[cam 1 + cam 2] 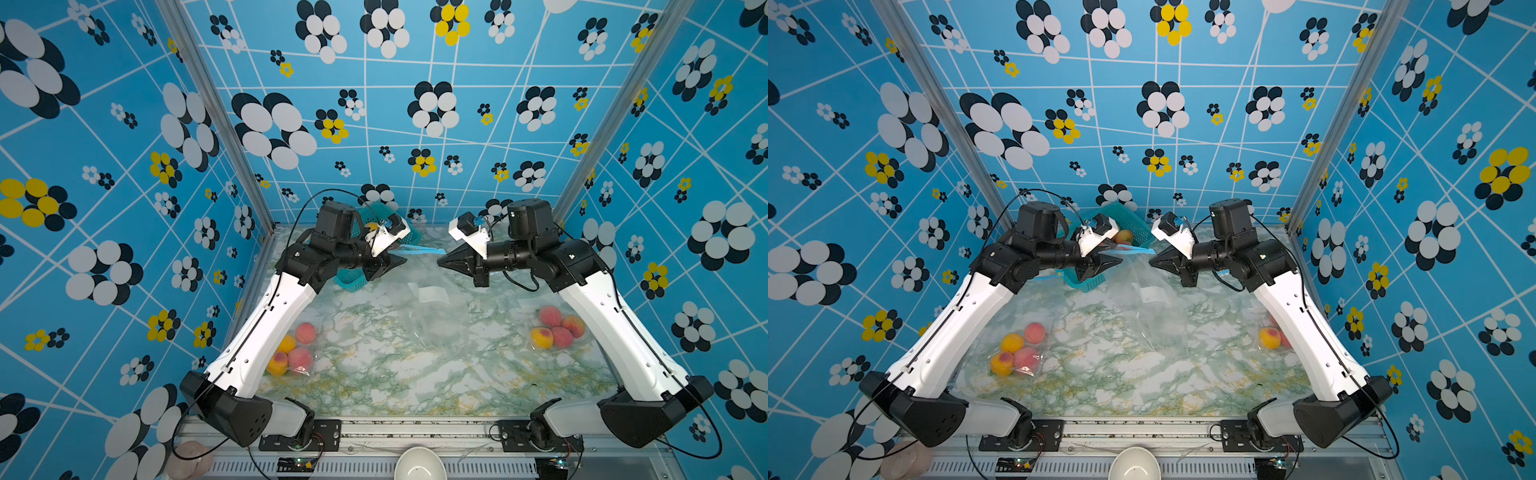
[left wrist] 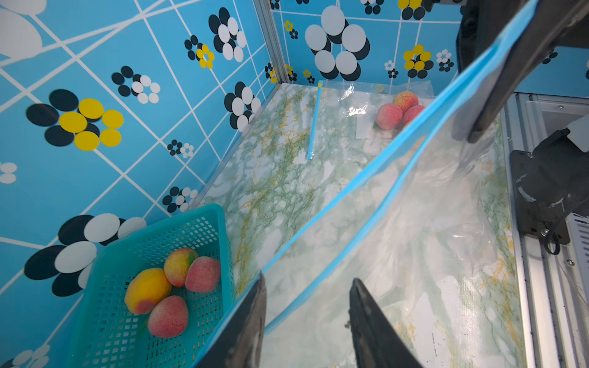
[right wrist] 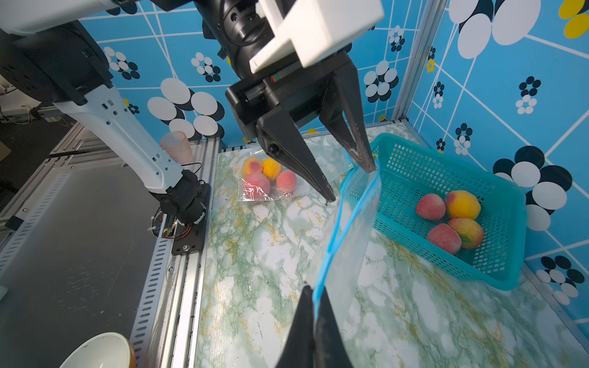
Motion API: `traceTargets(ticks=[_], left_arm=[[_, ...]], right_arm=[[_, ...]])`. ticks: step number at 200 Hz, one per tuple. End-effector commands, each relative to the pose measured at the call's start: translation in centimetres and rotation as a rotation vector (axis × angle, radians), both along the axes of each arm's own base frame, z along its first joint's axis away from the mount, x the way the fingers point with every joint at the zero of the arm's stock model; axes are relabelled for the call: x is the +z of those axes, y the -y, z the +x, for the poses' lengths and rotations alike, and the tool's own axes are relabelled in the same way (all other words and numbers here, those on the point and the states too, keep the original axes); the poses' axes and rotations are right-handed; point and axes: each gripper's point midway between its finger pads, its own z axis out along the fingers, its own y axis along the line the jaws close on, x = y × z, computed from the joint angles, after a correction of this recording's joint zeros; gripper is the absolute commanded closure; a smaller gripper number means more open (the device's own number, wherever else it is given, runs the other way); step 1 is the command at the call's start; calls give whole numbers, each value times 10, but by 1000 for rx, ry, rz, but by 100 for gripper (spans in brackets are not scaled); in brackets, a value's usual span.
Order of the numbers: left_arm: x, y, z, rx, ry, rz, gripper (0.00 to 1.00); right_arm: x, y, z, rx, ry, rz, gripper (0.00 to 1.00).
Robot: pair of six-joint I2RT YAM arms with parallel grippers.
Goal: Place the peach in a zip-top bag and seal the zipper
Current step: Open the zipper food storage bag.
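Note:
A clear zip-top bag (image 3: 347, 242) with a blue zipper hangs stretched between my two grippers above the table. My right gripper (image 3: 314, 291) is shut on one end of the zipper strip. My left gripper (image 2: 308, 280) is open at the other end. One blue lip runs between its fingers and the other along the outside of one finger (image 2: 255, 306). Several peaches (image 2: 146, 290) lie in a teal basket (image 2: 204, 223) just behind the left gripper, apart from both grippers. In both top views the grippers (image 1: 403, 262) (image 1: 439, 262) face each other at the back of the table.
Two other clear bags holding peaches lie flat on the marble table, one at the front left (image 1: 295, 349) and one at the right (image 1: 557, 328). A white bowl (image 1: 419, 463) and a pink cup (image 3: 177, 146) stand beyond the table's front rail. Patterned walls close three sides.

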Motion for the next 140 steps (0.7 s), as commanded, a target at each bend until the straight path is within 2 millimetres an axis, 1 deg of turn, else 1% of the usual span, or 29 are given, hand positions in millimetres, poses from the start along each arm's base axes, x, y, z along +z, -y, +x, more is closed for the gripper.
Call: traceTargets(ticks=[1, 16, 50, 95, 120, 140], left_arm=[[-1, 4, -7, -45, -19, -8, 69], [-3, 4, -8, -46, -25, -8, 73], [-6, 7, -18, -81, -57, -17, 84], [-21, 12, -26, -104, -109, -5, 89], [-26, 15, -29, -109, -125, -3, 89], [-30, 16, -29, -105, -135, 3, 84]], right_arm=[[-2, -2, 4, -3, -3, 8, 100], [-2, -1, 9, -22, 1, 6, 100], [-3, -1, 18, -57, 2, 6, 100], [-2, 0, 22, -73, 1, 16, 100], [-4, -1, 22, -69, -8, 15, 100], [-4, -2, 21, -60, -12, 19, 100]])
